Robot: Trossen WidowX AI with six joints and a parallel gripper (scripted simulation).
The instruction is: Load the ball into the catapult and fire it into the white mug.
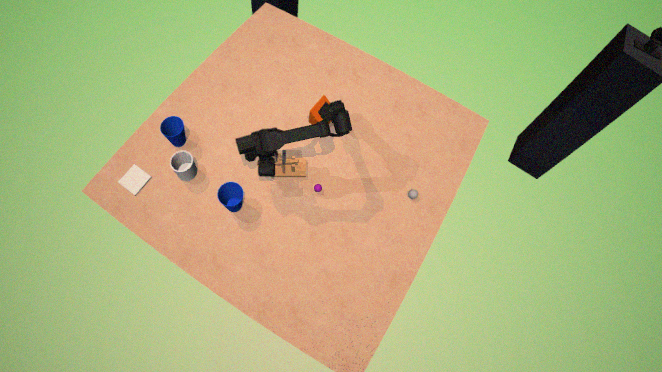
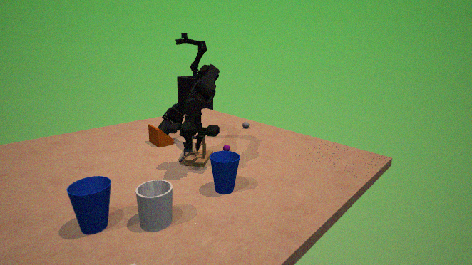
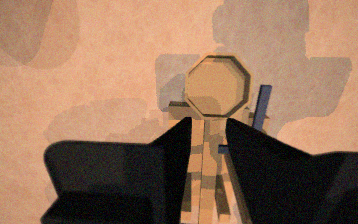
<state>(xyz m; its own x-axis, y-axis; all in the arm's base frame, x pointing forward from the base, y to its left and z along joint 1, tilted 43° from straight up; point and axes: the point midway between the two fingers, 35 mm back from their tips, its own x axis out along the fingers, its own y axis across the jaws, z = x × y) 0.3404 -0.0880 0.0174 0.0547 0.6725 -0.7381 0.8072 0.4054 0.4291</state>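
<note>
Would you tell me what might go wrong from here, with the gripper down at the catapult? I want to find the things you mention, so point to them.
The gripper [image 2: 192,144] [image 3: 208,124] is open with its fingertips just behind the catapult's cup [image 2: 190,157] [image 3: 217,86], so a small shift might knock the cup or turn the catapult off aim.

The cup holds no ball; firing now would probably waste the shot.

Blue cups [image 1: 173,131] [image 1: 230,197] [image 2: 89,205] [image 2: 224,172] flank the white mug [image 1: 184,166] [image 2: 155,205], so a sideways miss could land in one.

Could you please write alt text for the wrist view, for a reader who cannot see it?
The open gripper's two dark fingers reach in on either side of the wooden catapult's arm, just below its empty octagonal cup. A blue bar stands to the right.
</note>
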